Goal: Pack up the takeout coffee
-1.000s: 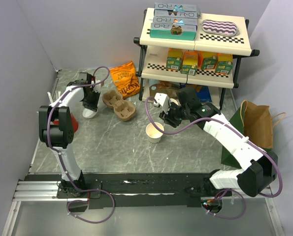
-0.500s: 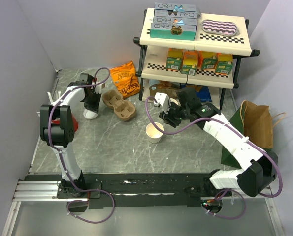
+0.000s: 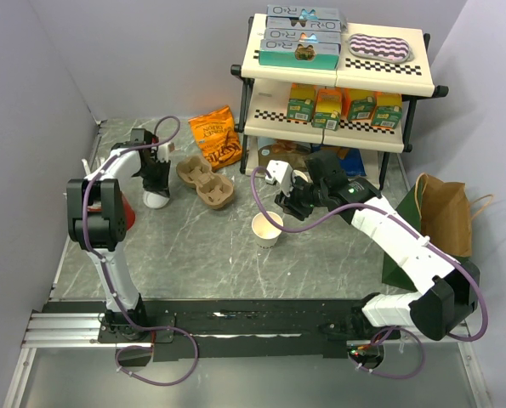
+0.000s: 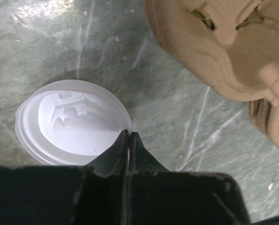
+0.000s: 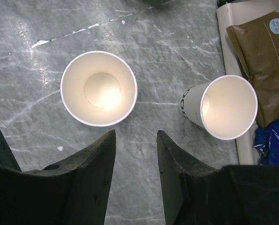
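The takeout coffee cup (image 3: 267,229), cream paper with no lid, stands upright mid-table; seen from above (image 5: 98,88) it is empty. My right gripper (image 3: 288,206) hovers just behind it, open (image 5: 136,136), with bare table between the fingers. The round white sip lid (image 4: 69,123) lies flat at the far left (image 3: 156,201). My left gripper (image 4: 129,133) points down at the lid's right edge, jaws pressed together with the rim pinched at their tips. The brown pulp carrier (image 3: 206,180) lies right of the lid (image 4: 223,47).
A second cream cup (image 5: 228,112) with dark print stands beside the shelf rack (image 3: 338,127). An orange snack bag (image 3: 216,136) lies behind the carrier. A brown paper bag (image 3: 444,212) stands at the right and a red object (image 3: 127,212) by the left arm.
The left gripper has closed its jaws on the lid's rim and the wrist has shifted slightly left. The right arm and both cups have not moved.
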Tool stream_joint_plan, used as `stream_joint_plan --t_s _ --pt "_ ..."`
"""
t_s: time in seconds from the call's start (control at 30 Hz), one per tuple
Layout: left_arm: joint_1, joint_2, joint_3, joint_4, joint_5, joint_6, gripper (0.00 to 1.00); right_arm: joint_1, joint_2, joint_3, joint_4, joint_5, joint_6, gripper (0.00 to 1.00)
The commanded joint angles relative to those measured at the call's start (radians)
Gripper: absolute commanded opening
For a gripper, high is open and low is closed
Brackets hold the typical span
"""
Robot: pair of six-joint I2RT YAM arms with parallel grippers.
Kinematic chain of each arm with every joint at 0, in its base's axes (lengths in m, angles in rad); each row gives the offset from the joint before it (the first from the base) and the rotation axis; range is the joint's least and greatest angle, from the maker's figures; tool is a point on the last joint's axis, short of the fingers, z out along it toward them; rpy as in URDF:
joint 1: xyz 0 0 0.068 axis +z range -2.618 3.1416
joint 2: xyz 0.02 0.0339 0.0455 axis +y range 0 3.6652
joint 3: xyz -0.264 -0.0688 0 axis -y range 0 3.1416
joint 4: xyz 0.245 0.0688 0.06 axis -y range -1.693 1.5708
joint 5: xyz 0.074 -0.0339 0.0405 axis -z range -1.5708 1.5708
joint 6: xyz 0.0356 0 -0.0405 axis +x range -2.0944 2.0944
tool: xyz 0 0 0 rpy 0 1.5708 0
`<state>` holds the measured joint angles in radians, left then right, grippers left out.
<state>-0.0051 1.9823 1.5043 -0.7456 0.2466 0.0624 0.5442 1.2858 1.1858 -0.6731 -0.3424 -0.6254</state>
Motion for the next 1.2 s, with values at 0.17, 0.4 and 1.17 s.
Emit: stream_joint_plan --t_s 0.17,0.4,1.17 --pt "0.002 0.006 0.03 -0.003 0.074 -0.042 0.15 -0.007 -0.011 0.024 0.017 -0.017 0.007 0.48" --pt "0.002 0.018 0.036 0.006 0.057 -0.053 0.23 -0.006 -0.005 0.029 0.012 -0.018 0.007 0.48" --pt "0.002 0.027 0.048 0.0 0.033 -0.039 0.14 -0.006 0.015 0.037 0.014 -0.02 0.007 0.49"
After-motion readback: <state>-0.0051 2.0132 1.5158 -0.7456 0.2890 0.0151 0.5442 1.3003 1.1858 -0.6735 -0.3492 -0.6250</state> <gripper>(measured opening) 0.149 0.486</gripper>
